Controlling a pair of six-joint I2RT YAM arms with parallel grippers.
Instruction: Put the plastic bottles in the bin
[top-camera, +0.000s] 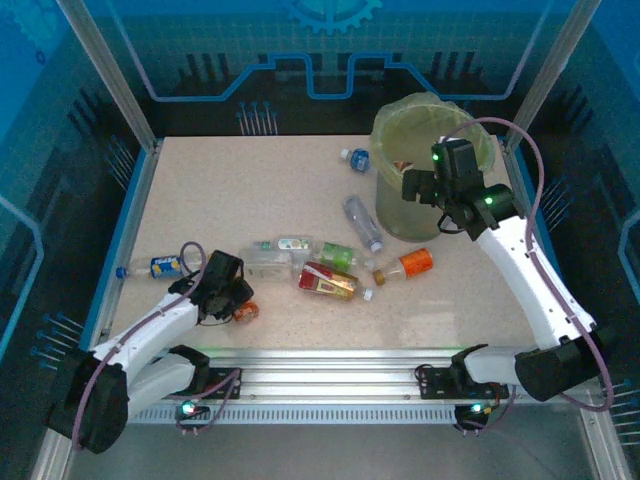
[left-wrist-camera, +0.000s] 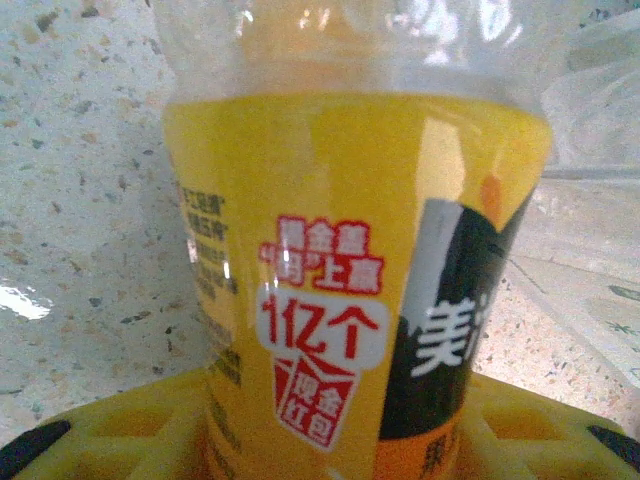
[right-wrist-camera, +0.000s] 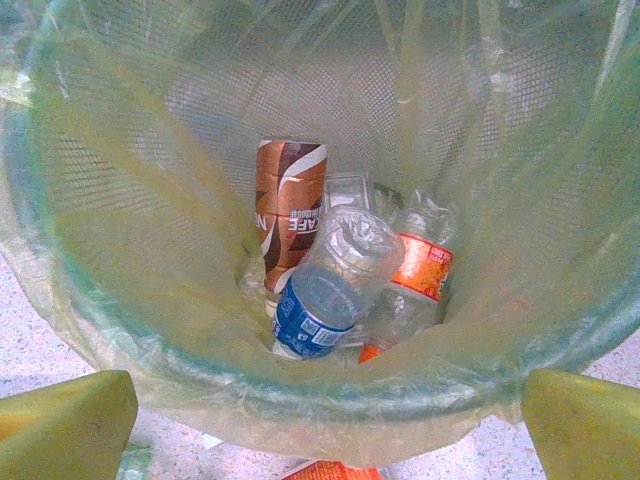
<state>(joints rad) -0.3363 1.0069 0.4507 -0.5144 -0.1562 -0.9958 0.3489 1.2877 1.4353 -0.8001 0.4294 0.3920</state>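
A yellow-and-orange labelled plastic bottle (left-wrist-camera: 350, 250) lies between my left gripper's (left-wrist-camera: 335, 435) yellow fingers (left-wrist-camera: 120, 435), which press against both its sides; its orange end (top-camera: 246, 312) shows by the left gripper (top-camera: 228, 295) near the table's front left. My right gripper (top-camera: 432, 188) hangs open over the bin (top-camera: 400, 210), its fingertips (right-wrist-camera: 70, 425) wide apart with nothing between them. Inside the bin (right-wrist-camera: 300, 400) lie a brown bottle (right-wrist-camera: 290, 200), a blue-labelled clear bottle (right-wrist-camera: 325, 290) and an orange-labelled one (right-wrist-camera: 420, 270).
Loose bottles lie mid-table: clear ones (top-camera: 272, 260), a green one (top-camera: 337, 255), a red one (top-camera: 328, 282), an orange one (top-camera: 408, 264) and a clear one (top-camera: 362, 222) beside the bin. A blue-labelled bottle (top-camera: 355, 158) lies at the back, a blue-labelled one (top-camera: 160, 266) by the left rail.
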